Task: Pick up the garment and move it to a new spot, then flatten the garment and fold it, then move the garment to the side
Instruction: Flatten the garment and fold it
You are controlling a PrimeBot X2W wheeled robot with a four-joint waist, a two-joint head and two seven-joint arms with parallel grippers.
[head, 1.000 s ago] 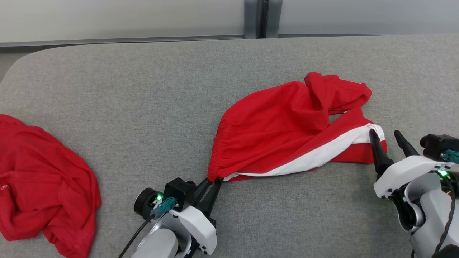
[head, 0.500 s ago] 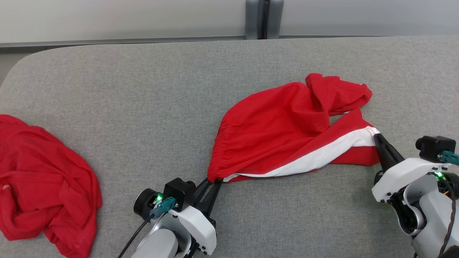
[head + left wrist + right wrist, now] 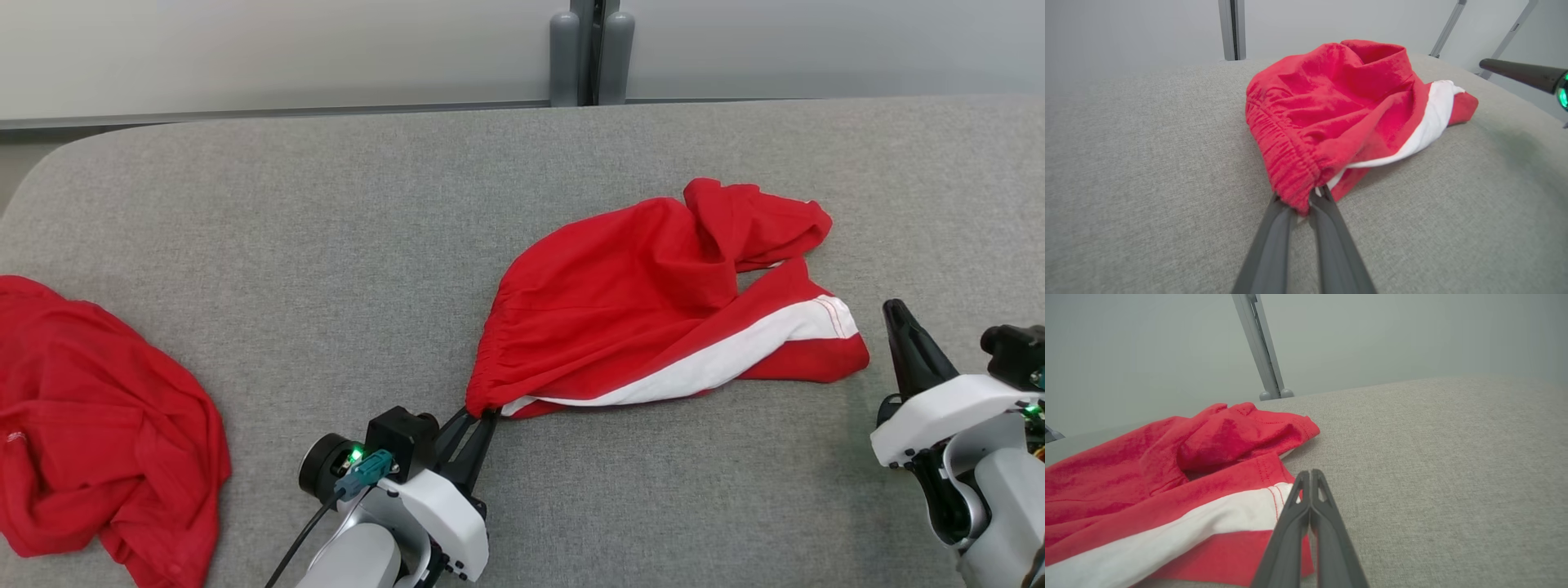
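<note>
Two sets of dark fingers are reaching out over the grey bench (image 3: 326,229), one at each end of the red shorts (image 3: 637,310). The left fingers (image 3: 482,414) are pinching shut on the gathered corner of the elastic waistband, and in the left wrist view (image 3: 1302,204) the red fabric is bunching right at their tips. From that pinch the shorts (image 3: 1331,106) are spreading ahead of the left fingers and off to their right, lying crumpled on the bench. A white stripe (image 3: 718,359) is running along the edge nearest the robot, from the left fingers toward the right fingers.

The right fingers (image 3: 896,308) are pressing together with nothing between them. They are sitting just beside the hem end of the shorts, where the stripe finishes, with a sliver of bare bench showing between tip and cloth in the head view. In the right wrist view (image 3: 1310,473) the shorts (image 3: 1147,469) are lying to the left of those closed tips.

Another red cloth (image 3: 90,408) is lying in a heap well off to the left of the left fingers. A grey post (image 3: 589,49) is standing beyond the bench, far ahead of both sets.
</note>
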